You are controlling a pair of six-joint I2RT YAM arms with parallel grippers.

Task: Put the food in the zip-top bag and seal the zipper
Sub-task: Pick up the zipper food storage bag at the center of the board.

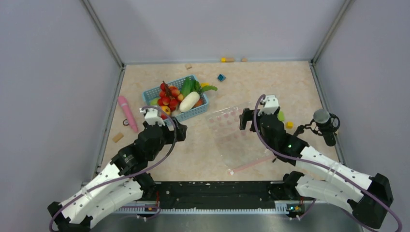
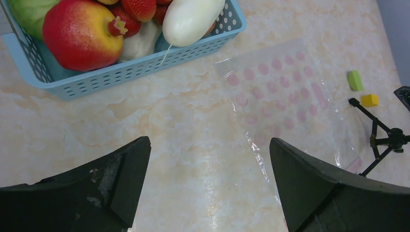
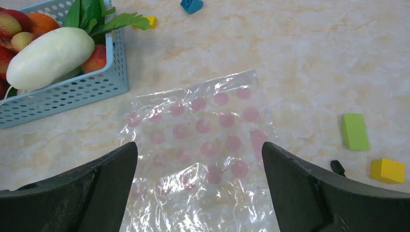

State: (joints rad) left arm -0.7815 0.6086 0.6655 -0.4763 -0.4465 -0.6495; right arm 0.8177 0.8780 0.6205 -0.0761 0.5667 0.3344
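The clear zip-top bag (image 1: 237, 137) with pink dots lies flat on the table, its pale pink zipper (image 1: 251, 164) along the near edge. It also shows in the left wrist view (image 2: 285, 92) and the right wrist view (image 3: 203, 145). The food sits in a light blue basket (image 1: 193, 114): white radish (image 1: 189, 101), red strawberries (image 1: 167, 96), green leaves (image 1: 191, 85). The radish (image 2: 191, 19) and a red-yellow fruit (image 2: 80, 34) show in the left wrist view. My left gripper (image 1: 176, 130) is open and empty near the basket's front. My right gripper (image 1: 247, 119) is open and empty over the bag's right side.
A pink stick toy (image 1: 127, 113) lies left of the basket. A blue block (image 1: 221, 77), green block (image 1: 281, 116) and yellow block (image 1: 289, 124) lie about. A black microphone on a small tripod (image 1: 325, 124) stands at the right. Small bits lie by the back wall.
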